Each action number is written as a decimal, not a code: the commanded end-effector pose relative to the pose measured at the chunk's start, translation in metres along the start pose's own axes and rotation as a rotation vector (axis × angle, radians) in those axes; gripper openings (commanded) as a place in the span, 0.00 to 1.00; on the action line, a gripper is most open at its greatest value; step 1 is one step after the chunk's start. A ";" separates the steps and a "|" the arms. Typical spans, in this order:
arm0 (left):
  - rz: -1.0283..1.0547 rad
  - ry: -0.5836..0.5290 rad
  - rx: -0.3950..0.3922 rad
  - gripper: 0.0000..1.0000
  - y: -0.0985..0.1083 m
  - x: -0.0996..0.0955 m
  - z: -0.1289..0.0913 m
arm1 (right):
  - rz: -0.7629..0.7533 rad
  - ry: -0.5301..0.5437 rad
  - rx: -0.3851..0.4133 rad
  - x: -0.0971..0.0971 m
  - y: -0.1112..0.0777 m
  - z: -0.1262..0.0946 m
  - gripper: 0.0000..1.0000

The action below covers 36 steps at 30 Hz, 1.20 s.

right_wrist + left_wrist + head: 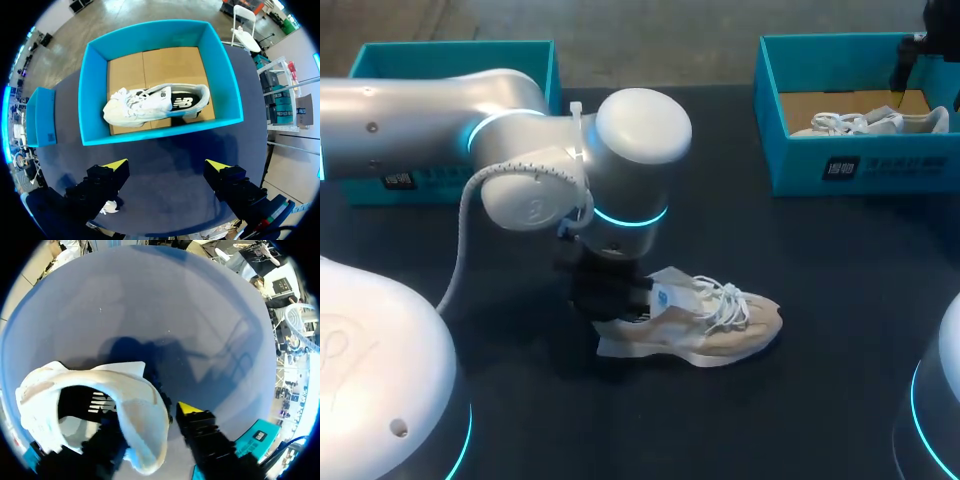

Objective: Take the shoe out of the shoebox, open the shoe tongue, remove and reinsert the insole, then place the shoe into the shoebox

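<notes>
step 1 looks done: the shoe [720,325] is out of the shoebox [860,165] and stands on its sole on the table [840,300], well apart from the box, toe toward the right arm's side. the left gripper [610,295] is down at the heel; in the left wrist view it straddles the heel collar, w/ the shoe's opening beside it. whether it really clamps the collar or only sits around it, i cannot tell. a pale flat piece [620,347] shows at the heel, just under this gripper; maybe it is the insole, but i am not sure. so i judge we are approx. in the middle part, the tongue / insole work. whether the tongue is opened, i cannot tell. left to do, as i see it: finish insole out + in, then put the shoe back into the shoebox. the right gripper [165,167] hangs above the table just in front of the shoebox, spread wide and holding nothing. inside that box lies a second shoe [155,105].
</notes>
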<state>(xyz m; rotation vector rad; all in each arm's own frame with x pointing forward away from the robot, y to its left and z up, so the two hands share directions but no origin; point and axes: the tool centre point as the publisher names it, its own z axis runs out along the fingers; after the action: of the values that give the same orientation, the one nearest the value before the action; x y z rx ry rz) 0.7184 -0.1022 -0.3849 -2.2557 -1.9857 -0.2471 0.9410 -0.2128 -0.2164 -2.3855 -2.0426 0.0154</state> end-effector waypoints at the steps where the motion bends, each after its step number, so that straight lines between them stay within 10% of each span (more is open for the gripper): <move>1: 0.007 -0.019 -0.001 0.88 0.000 0.006 0.001 | 0.002 -0.001 -0.003 0.000 -0.002 0.000 1.00; 4: 0.015 -0.032 -0.002 1.00 -0.001 0.008 -0.001 | 0.002 -0.001 -0.003 0.000 -0.002 0.000 1.00; 36: 0.075 -0.328 0.073 1.00 -0.020 0.056 -0.098 | 0.002 -0.001 -0.003 0.000 -0.002 0.000 1.00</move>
<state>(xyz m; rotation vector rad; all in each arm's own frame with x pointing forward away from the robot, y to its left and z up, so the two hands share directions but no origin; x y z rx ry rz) 0.7040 -0.0861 -0.2973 -2.4067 -1.9797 0.1110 0.9410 -0.2128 -0.2164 -2.3854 -2.0426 0.0154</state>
